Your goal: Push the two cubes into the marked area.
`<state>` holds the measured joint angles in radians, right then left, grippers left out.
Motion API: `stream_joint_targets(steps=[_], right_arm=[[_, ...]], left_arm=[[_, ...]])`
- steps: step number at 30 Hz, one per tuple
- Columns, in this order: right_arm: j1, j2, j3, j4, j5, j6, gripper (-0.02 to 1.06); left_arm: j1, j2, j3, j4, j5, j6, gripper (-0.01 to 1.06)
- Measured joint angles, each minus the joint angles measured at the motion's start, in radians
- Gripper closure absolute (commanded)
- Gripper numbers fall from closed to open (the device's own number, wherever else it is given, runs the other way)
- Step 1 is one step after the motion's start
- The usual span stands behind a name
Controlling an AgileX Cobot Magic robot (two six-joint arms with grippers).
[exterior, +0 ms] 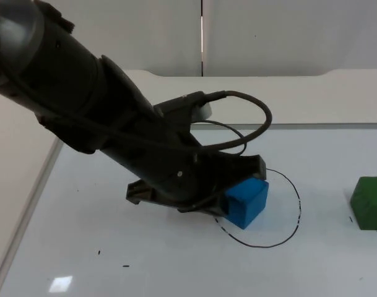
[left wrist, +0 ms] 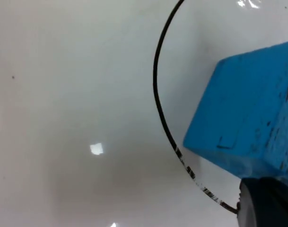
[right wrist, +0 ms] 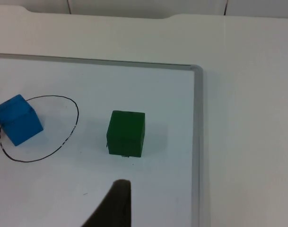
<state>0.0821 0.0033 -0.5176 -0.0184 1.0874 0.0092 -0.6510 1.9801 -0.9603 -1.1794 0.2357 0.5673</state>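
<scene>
Blue cube [exterior: 246, 201]: it is seen inside the drawn black circle [exterior: 298, 210] on the whiteboard, toward the circle's 9 o'clock side in the top view. Its near lower corner lies close to the line. In the left wrist view the blue cube [left wrist: 248, 123] is shown just inside the curved line [left wrist: 159, 111], with scuffed marks on one face.

Green cube [exterior: 369, 203]: it is found outside the circle, well apart from it at about 3 o'clock in the top view, at the picture's edge. In the right wrist view the green cube [right wrist: 126, 133] is seen standing flat on the board, near the circle [right wrist: 73, 130] but apart from it, and the blue cube [right wrist: 18, 119] sits within the ring.

Left gripper [exterior: 228, 198]: it is placed low over the board at the blue cube's 9 o'clock side, pressed against or just beside that cube. It is closed. A dark fingertip [left wrist: 266, 203] is seen right under the cube's edge.

Right gripper: a dark fingertip [right wrist: 116, 205] is seen above the board, near the green cube and apart from it. Its state cannot be told.

Whiteboard [exterior: 145, 266]: a white surface with a metal frame, marked with small dark specks.
</scene>
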Motion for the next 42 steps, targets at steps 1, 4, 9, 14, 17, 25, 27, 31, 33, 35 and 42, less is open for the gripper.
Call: stream_joint_targets(steps=[1,4,9,14,17,25,27,31,33,35,42], right_arm=[[0.0,0.0,0.0,0.0,0.0,0.0,0.0],[0.0,0.0,0.0,0.0,0.0,0.0,0.0],[0.0,0.0,0.0,0.0,0.0,0.0,0.0],[0.0,0.0,0.0,0.0,0.0,0.0,0.0],[0.0,0.0,0.0,0.0,0.0,0.0,0.0],[0.0,0.0,0.0,0.0,0.0,0.0,0.0],[0.0,0.0,0.0,0.0,0.0,0.0,0.0],[0.0,0.0,0.0,0.0,0.0,0.0,0.0],[0.0,0.0,0.0,0.0,0.0,0.0,0.0],[0.0,0.0,0.0,0.0,0.0,0.0,0.0],[0.0,0.0,0.0,0.0,0.0,0.0,0.0]], left_arm=[[0.0,0.0,0.0,0.002,0.0,0.0,1.05],[0.0,0.0,0.0,0.008,-0.017,0.0,1.05],[0.0,0.0,0.0,0.01,-0.049,0.0,1.05],[0.0,0.0,0.0,0.01,-0.057,0.009,1.05],[0.0,0.002,-0.001,0.01,-0.064,0.02,1.05],[0.0,0.023,-0.026,0.03,-0.067,0.026,1.05],[0.0,0.023,-0.028,0.041,-0.067,0.028,1.05],[0.0,0.023,-0.028,0.058,-0.067,0.028,1.05],[0.0,0.019,-0.028,0.066,-0.067,0.028,1.05],[0.0,-0.005,-0.026,0.093,-0.072,0.028,1.05],[0.061,-0.146,-0.001,0.285,-0.075,-0.054,1.05]])
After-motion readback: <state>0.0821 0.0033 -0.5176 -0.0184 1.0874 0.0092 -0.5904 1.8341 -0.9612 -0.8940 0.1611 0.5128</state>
